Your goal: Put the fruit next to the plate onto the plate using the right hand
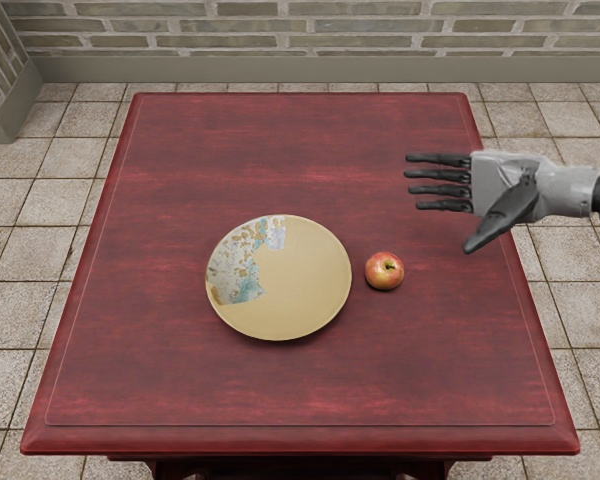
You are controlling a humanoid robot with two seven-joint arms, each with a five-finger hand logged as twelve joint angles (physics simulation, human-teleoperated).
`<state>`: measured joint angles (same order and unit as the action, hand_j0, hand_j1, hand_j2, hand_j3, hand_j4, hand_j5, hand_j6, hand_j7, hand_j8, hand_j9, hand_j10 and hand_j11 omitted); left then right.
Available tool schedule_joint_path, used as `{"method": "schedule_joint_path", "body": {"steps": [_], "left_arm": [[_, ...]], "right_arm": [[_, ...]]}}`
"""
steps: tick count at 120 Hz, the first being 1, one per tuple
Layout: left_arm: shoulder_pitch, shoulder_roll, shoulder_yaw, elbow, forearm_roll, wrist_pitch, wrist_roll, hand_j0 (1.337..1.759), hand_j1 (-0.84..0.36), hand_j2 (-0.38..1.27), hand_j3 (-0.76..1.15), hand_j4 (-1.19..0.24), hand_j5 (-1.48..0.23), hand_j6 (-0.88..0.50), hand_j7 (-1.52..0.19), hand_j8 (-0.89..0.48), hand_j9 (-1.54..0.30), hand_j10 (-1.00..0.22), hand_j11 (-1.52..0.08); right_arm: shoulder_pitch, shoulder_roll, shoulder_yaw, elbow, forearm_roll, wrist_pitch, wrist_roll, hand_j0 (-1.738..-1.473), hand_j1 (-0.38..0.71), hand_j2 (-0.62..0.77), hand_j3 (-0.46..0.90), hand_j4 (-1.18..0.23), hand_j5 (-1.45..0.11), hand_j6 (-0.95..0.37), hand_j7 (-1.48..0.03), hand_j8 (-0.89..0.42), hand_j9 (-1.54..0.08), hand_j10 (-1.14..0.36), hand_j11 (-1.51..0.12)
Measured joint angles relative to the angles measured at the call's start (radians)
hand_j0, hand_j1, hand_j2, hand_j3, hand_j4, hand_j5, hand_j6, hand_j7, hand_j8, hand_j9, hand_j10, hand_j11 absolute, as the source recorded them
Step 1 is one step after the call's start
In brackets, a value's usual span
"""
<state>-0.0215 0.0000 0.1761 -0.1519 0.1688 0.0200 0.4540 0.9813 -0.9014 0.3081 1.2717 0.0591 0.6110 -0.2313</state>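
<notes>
A small red and yellow apple [384, 271] lies on the dark red table, just right of a tan plate [300, 290] with a mottled blue and white patch on its left side. The plate holds nothing. My right hand [450, 205] comes in from the right edge and hovers above and to the right of the apple, apart from it. Its fingers [435, 183] are stretched out straight to the left, the thumb points down, and nothing is in its grasp. The left arm does not show.
The table [180, 380] has a raised rim around its edge. A tiled floor surrounds it, with a brick wall [300, 25] at the back.
</notes>
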Motion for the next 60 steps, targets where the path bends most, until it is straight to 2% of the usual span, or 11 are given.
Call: {"method": "schedule_joint_path", "body": {"steps": [16,26,40,60], "left_arm": [[0.000,0.000,0.000,0.000,0.000,0.000,0.000,1.658,0.06,0.05,0.00,-0.24,-0.32,-0.24,-0.32,-0.24,-0.32,-0.24,-0.32],[0.000,0.000,0.000,0.000,0.000,0.000,0.000,1.658,0.06,0.05,0.00,-0.24,-0.32,-0.24,-0.32,-0.24,-0.32,-0.24,-0.32],[0.000,0.000,0.000,0.000,0.000,0.000,0.000,1.658,0.06,0.05,0.00,-0.24,-0.32,-0.24,-0.32,-0.24,-0.32,-0.24,-0.32],[0.000,0.000,0.000,0.000,0.000,0.000,0.000,1.658,0.06,0.05,0.00,-0.24,-0.32,-0.24,-0.32,-0.24,-0.32,-0.24,-0.32]], "right_arm": [[0.007,-0.011,0.004,0.047,-0.060,0.000,-0.002,-1.658,-0.31,-0.01,0.00,-0.03,-0.04,-0.03,-0.04,-0.03,-0.04,-0.03,-0.04],[0.052,-0.018,0.002,0.122,-0.171,-0.008,-0.005,-1.658,-0.31,-0.01,0.00,-0.03,-0.04,-0.03,-0.04,-0.03,-0.04,-0.03,-0.04],[0.103,-0.032,-0.001,0.244,-0.412,-0.226,-0.008,-1.658,-0.31,-0.01,0.00,-0.03,-0.04,-0.03,-0.04,-0.03,-0.04,-0.03,-0.04],[0.131,-0.029,-0.065,0.374,-0.639,-0.634,-0.126,-1.658,-0.30,-0.01,0.00,-0.04,-0.05,-0.04,-0.05,-0.04,-0.05,-0.04,-0.05]]}}
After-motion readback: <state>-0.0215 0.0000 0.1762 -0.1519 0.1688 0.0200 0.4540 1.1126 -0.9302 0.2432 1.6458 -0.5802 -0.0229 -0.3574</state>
